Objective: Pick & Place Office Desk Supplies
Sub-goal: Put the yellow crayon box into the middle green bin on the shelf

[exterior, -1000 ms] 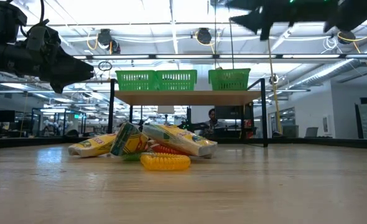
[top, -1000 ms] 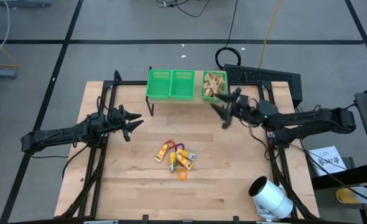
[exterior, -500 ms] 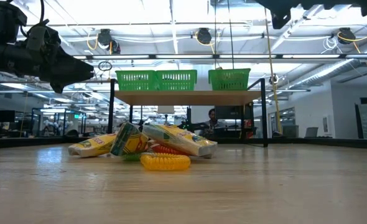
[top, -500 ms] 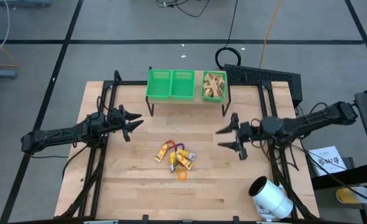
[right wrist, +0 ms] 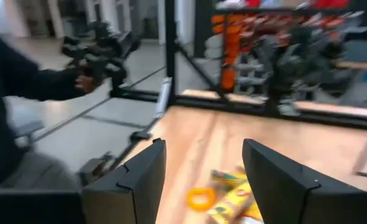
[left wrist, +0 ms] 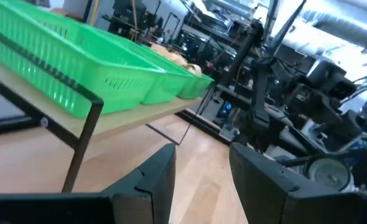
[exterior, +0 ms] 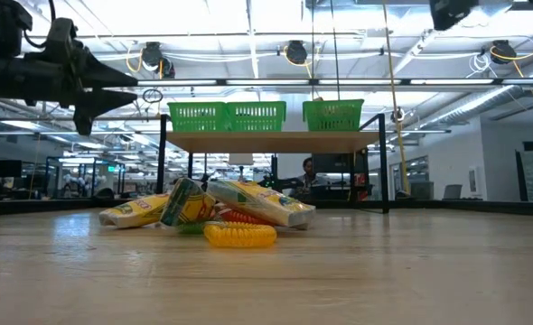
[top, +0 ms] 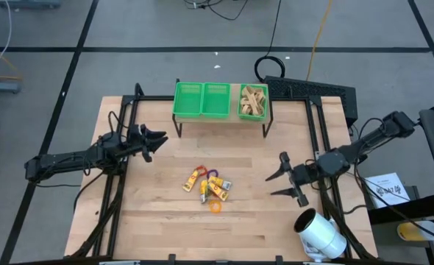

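Ahead of the right gripper [top: 285, 180], whose fingers stand apart and empty, the office desk supplies [top: 210, 187] lie heaped mid-table. They look light: crushable packets, a springy ring [top: 215, 207]. Pinching a packet's narrow sides seems best. The left gripper [top: 155, 140] waits, parted.

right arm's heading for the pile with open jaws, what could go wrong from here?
1. The supplies pile is tightly clustered, packets overlapping the rings, so the open right gripper may pinch several items or knock the orange ring away.
2. The white cylinder lies near the right arm at the table edge; a swing could nudge it off.
3. The left gripper hovers left of the pile; both arms reaching in might clash.
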Motion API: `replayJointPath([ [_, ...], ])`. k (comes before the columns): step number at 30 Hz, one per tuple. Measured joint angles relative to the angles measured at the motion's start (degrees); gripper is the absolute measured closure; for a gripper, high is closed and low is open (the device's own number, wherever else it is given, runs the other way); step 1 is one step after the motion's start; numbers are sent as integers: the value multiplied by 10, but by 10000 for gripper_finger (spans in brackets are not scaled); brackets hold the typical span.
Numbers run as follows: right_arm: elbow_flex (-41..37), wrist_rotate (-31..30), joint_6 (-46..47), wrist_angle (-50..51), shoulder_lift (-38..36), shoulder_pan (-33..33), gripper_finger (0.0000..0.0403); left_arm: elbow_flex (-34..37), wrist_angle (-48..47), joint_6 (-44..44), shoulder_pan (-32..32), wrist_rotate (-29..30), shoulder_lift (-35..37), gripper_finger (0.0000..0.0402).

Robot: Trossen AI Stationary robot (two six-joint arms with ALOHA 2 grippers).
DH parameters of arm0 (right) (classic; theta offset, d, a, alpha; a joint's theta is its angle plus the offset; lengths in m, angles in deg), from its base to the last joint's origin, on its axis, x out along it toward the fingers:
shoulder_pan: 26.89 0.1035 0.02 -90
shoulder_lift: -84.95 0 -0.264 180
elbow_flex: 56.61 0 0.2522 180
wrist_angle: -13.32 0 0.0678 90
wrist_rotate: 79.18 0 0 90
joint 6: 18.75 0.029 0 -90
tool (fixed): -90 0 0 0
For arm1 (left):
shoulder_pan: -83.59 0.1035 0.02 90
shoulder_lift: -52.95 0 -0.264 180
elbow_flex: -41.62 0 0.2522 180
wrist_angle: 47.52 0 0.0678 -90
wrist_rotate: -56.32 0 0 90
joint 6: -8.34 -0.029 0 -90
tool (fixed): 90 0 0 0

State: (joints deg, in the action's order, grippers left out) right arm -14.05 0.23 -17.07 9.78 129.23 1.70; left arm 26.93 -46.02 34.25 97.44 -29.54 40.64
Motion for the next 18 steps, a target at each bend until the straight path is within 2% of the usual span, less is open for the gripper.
replayJointPath([
  [6,-74,-102,-20,-73,-73,12,208,0,18,41,0,2,0,243],
  [8,-107,-123,-26,-116,-91,11,210,0,30,74,-1,-25,0,243],
  [13,-173,-134,-67,-251,-123,11,210,0,52,93,-23,-99,0,243],
  [15,-188,-134,-86,-282,-131,11,209,0,80,75,-51,-96,-1,243],
  [18,-200,-134,-98,-305,-140,11,209,-1,176,4,-117,-70,-18,243],
])
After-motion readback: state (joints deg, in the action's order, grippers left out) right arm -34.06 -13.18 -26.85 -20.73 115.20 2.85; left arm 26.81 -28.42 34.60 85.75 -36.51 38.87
